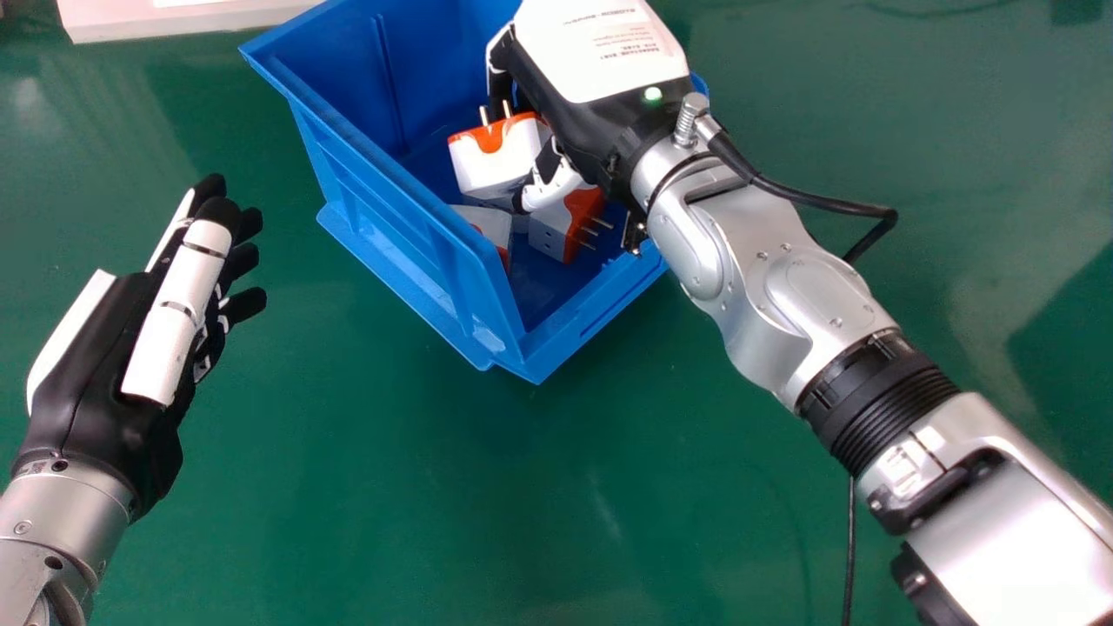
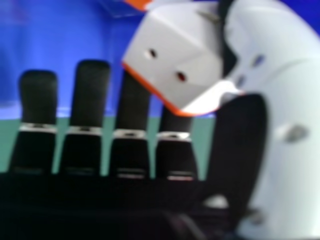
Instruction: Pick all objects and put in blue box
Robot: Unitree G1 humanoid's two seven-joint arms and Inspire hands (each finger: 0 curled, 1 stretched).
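Plug adapters (image 1: 496, 169): three visible, white with orange ends, all within the blue box's walls; one has prongs up, one has prongs toward the right, one lies partly hidden behind the near wall.
Blue box (image 1: 374, 222): upright on the green table (image 1: 391, 487).
Right hand (image 1: 556, 184): inside the box, among the adapters; fingers straight and spaced apart, an adapter between them and the thumb (image 2: 287, 135). Whether its weight is borne, cannot tell.
Left hand (image 1: 178, 304): left of the box, well apart; fingers relaxed, nothing held.
Pale object (image 1: 174, 22): far left edge.
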